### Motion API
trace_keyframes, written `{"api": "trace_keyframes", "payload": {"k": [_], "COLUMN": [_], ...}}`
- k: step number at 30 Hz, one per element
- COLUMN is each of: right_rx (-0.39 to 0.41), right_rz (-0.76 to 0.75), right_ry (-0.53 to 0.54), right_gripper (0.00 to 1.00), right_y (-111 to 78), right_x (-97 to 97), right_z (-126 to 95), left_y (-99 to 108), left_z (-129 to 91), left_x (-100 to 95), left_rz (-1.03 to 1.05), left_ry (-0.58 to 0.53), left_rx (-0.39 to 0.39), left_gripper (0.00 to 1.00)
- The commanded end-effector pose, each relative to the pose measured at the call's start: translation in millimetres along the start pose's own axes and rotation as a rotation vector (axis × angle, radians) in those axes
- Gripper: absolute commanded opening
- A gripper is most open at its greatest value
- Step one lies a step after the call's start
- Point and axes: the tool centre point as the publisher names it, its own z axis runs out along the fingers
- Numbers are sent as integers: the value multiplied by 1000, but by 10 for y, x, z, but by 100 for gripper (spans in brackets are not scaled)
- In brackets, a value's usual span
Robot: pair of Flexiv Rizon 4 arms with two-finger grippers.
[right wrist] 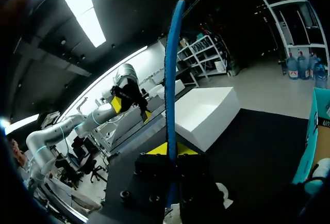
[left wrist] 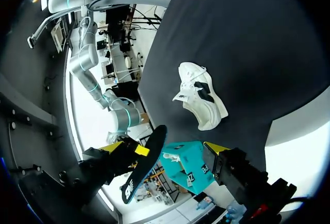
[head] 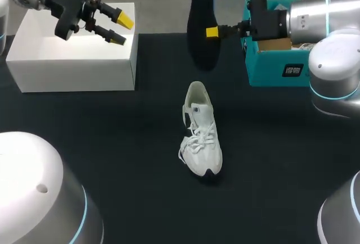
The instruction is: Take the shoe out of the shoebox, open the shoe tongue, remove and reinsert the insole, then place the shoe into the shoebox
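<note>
The white shoe (head: 201, 131) stands mid-table, long axis far-to-near, toe toward the robot; the right gripper (head: 209, 32) pinches the upright black insole (head: 201, 8), edge-on in its wrist view alone, while the left gripper (head: 121, 29) hangs spread and empty above the white box (head: 73, 58).

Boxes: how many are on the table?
2. A white box sits far left, by the left gripper; a teal shoebox sits far right, beside the right gripper holding the insole.

Surface: black table (head: 118, 143).
Middle: 1 white shoe (head: 201, 134), upright on its sole.
Far left corner: 1 white box (head: 73, 53).
Far right: 1 teal shoebox (head: 270, 67).
</note>
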Motion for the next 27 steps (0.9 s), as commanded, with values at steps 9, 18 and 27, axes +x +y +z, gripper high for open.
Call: {"api": "trace_keyframes", "payload": {"k": [9,18,27], "right_rx": [-26,0,46], "right_rz": [-67,-22,20], "right_ry": [15,83,129], "right_gripper": [0,0,0], "right_y": [-247,-507,-678], "right_x": [-308,-426,-408], "right_z": [462,501,421], "left_y": [2,2,2], "left_z": [-5,-5,-5], "left_x": [-4,-4,-4], "left_rz": [0,0,0], "left_ry": [4,4,4], "left_rx": [3,3,3], "left_gripper": [100,100,100]}}
